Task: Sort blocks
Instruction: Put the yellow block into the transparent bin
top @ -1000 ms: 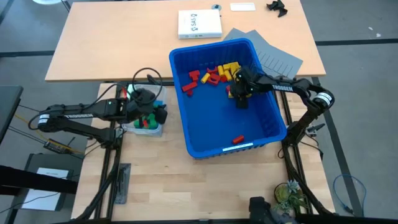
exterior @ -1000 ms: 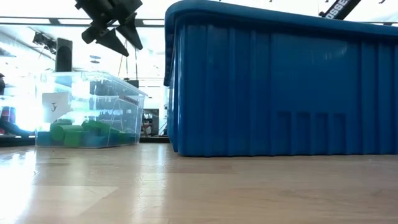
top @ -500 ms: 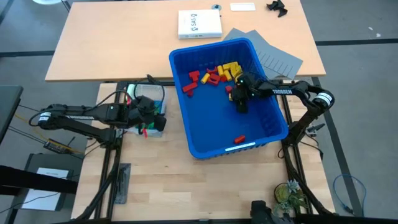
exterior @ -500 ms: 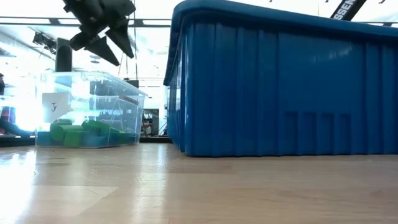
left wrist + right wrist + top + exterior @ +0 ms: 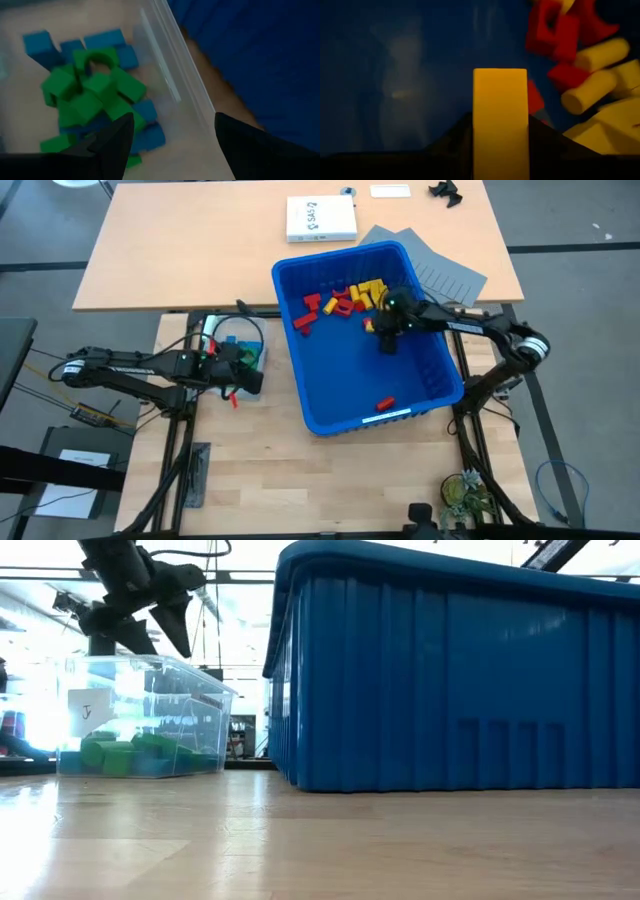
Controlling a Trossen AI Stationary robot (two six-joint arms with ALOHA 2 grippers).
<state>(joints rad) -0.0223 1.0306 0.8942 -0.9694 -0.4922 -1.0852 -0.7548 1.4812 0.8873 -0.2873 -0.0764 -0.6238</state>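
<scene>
The blue bin stands mid-table and fills the low view. Red and yellow blocks lie heaped on its floor at the far side, also in the right wrist view. One red block lies near its near wall. My right gripper is inside the bin, next to the heap, shut on a yellow block. Left of the bin stands a clear tub with green and blue blocks on its floor. My left gripper hangs open above the tub, holding nothing. My right gripper pinches the yellow block by its two long sides between its two fingers. The fingers slant down from the table's right side and lie along the block. The block's free end juts past the fingertips over the bin's blue floor.
A white box and grey sheets lie on the far table behind the bin. A black cable loops over the tub. Bare wood lies in front of the bin and tub.
My left gripper has drifted over the tub toward the table's near-left, sunk a little and rolled at the wrist, its fingers still apart. My right gripper has stayed by the heap inside the bin and come up slightly.
</scene>
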